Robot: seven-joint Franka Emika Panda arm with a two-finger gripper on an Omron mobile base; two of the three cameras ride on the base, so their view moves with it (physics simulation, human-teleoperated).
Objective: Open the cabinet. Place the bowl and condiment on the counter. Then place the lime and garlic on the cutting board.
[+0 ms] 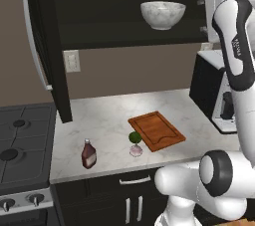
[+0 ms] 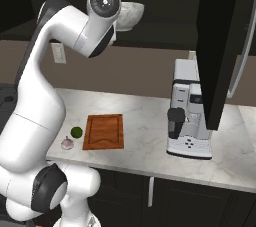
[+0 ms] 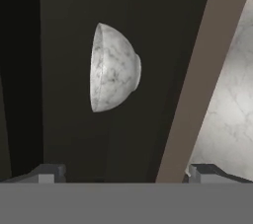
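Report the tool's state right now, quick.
Tool: open and empty, fingertips spread wide, pointed at the bowl on the cabinet shelf, not touching it.

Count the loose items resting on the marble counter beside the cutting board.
3: a red bottle near the stove, and a lime with a garlic bulb just in front of it, at the board's left corner. The arm may hide others.

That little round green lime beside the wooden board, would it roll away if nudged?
Probably: the small round green lime looks smooth and ball-shaped, lying on flat white marble counter. The pale garlic bulb close beside it might stop it one way.
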